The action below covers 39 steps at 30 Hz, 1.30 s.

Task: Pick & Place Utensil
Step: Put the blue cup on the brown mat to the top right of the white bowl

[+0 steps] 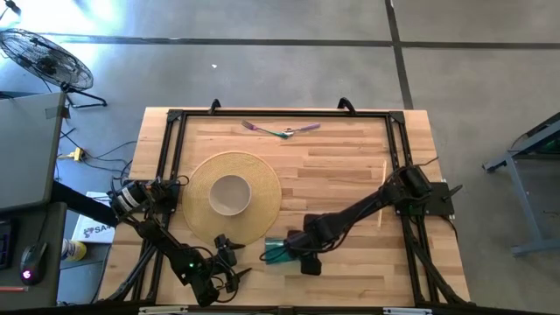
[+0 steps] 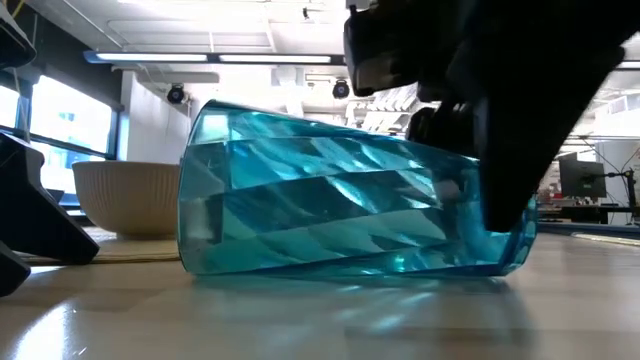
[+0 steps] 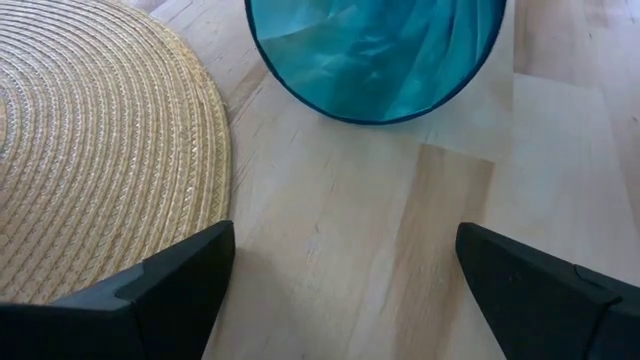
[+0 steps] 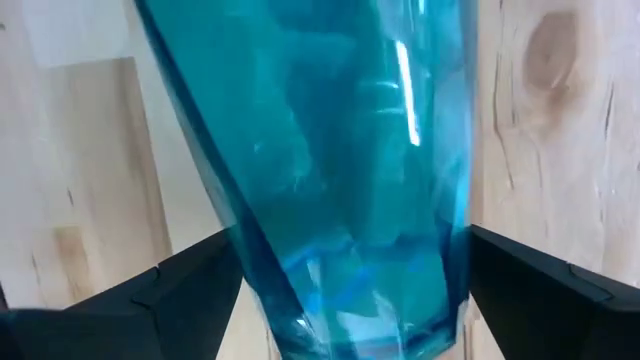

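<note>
A clear teal cup (image 1: 278, 250) lies on its side on the wooden table near the front edge, its mouth (image 3: 375, 55) facing my left gripper. My right gripper (image 4: 355, 290) points down over the cup (image 4: 350, 170), open, with one finger on each side of its body. My left gripper (image 3: 345, 290) stands open just left of the cup, low over the table, with nothing between its fingers. Two utensils (image 1: 282, 131) lie together on the table by the far edge, with no gripper near them. My right gripper comes at the lying cup from above, its fingers (image 4: 190, 290) across the cup's length, close beside the wall near one end (image 4: 440, 250). I cannot tell whether the fingers touch the wall. The cup rests on the table on its side (image 2: 350, 265).
A cream bowl (image 1: 231, 194) stands on a round woven placemat (image 1: 262, 188) left of centre, close to the cup and the left gripper. A thin wooden stick (image 1: 383, 192) lies at the right. A black frame (image 1: 280, 112) borders the tabletop.
</note>
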{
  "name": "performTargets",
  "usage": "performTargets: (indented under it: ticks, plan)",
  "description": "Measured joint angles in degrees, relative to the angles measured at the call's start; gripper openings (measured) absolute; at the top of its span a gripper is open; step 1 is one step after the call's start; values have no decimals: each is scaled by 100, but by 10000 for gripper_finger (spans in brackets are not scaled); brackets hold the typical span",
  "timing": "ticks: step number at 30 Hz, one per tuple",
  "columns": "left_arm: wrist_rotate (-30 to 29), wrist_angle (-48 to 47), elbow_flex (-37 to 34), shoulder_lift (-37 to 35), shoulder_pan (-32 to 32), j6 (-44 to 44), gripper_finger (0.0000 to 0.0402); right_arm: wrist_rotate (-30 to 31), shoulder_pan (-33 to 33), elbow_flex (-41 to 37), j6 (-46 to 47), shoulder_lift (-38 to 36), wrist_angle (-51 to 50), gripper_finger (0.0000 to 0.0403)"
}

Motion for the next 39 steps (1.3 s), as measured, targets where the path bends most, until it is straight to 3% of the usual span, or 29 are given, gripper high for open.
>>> performTargets:
  ticks: [19,25,39]
  plan:
    - [-22,3,0,0,0,0,374,81,2,2,-346,61,476,353]
    - [-22,3,0,0,0,0,374,-186,4,13,-144,319,535,353]
    - [-93,0,0,0,0,0,374,-251,-11,426,-112,348,165,353]
